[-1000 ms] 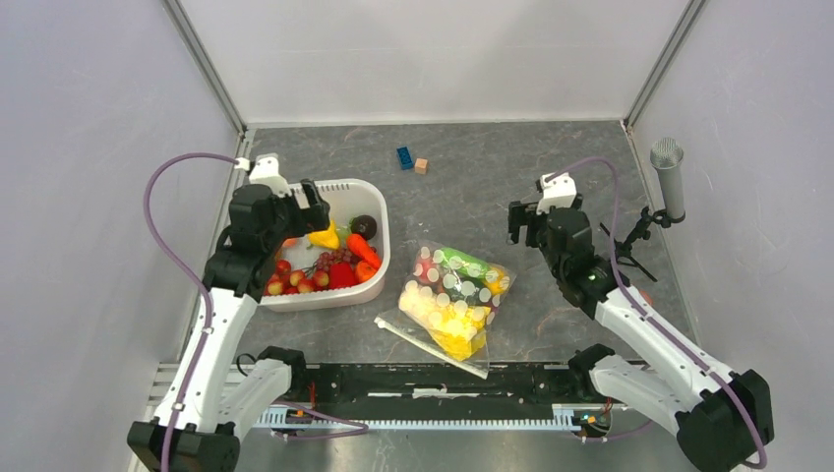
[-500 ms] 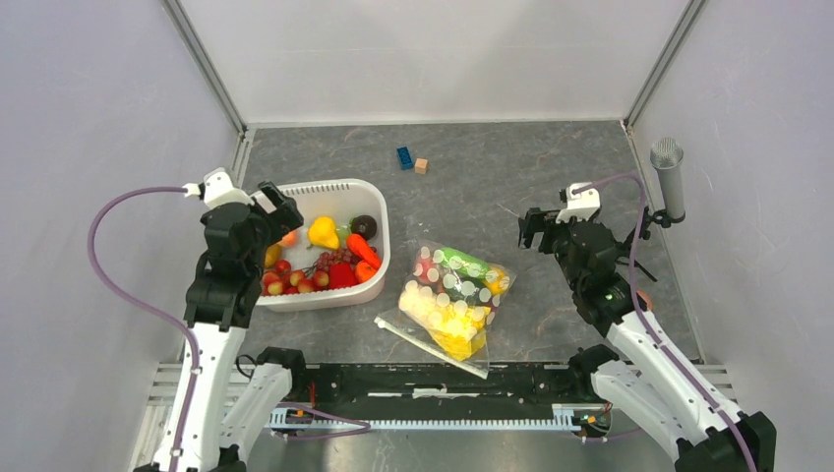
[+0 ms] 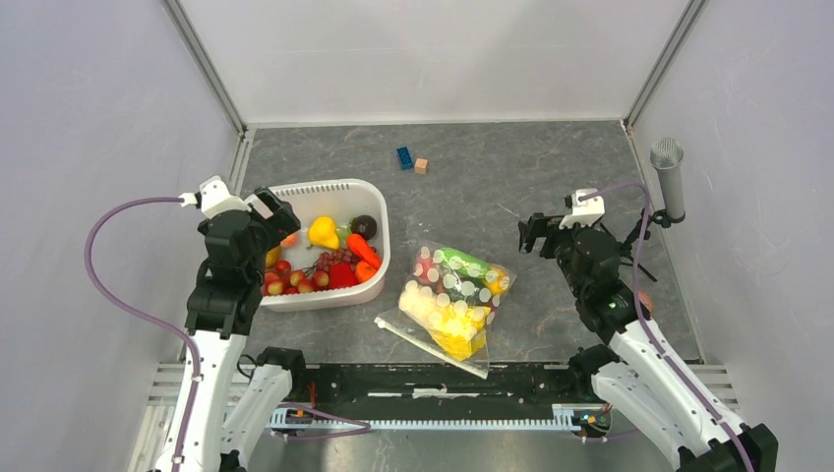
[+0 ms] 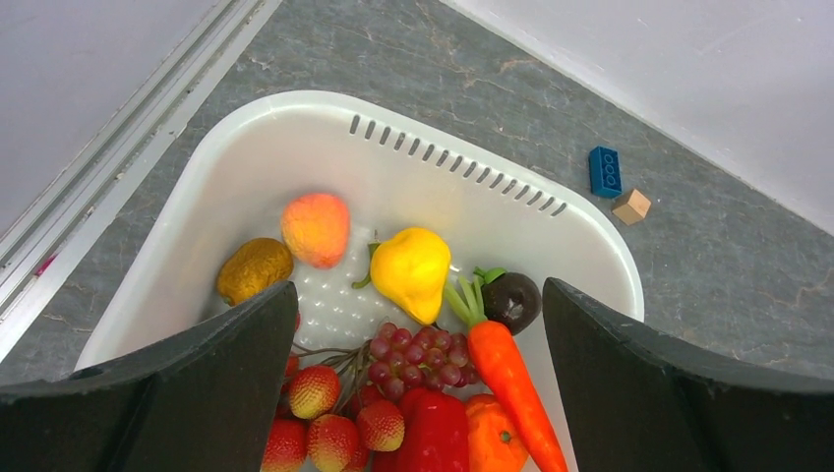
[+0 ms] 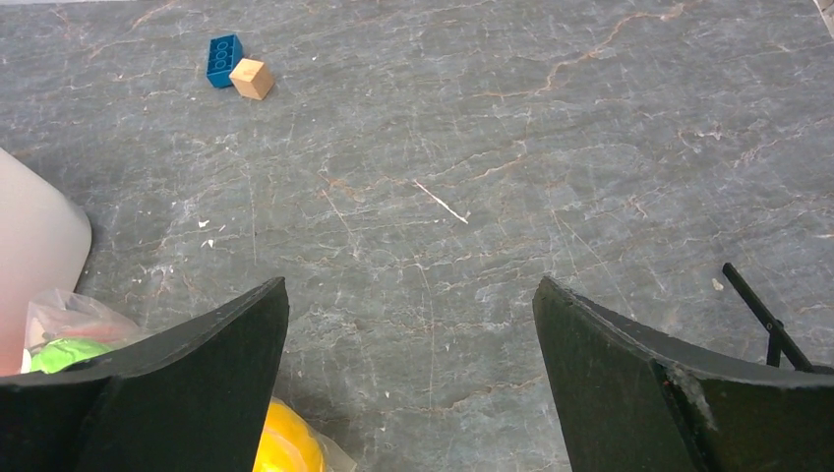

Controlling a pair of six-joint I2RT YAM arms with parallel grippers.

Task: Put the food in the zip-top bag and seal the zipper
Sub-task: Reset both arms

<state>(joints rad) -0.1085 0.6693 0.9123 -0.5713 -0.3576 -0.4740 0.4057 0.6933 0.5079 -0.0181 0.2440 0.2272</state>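
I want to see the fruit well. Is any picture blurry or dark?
Top view: sharp, evenly lit, only soft shadows beside the basket and bag. Left wrist view: fruit crisp; the fingers are plain black shapes. Right wrist view: table sharp, bag cut off at the corner.

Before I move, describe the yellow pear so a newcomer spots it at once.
Find the white basket on the table's left. Near its middle lies the yellow pear, between a peach and a dark round fruit. Nothing else in the basket is as bright a yellow.
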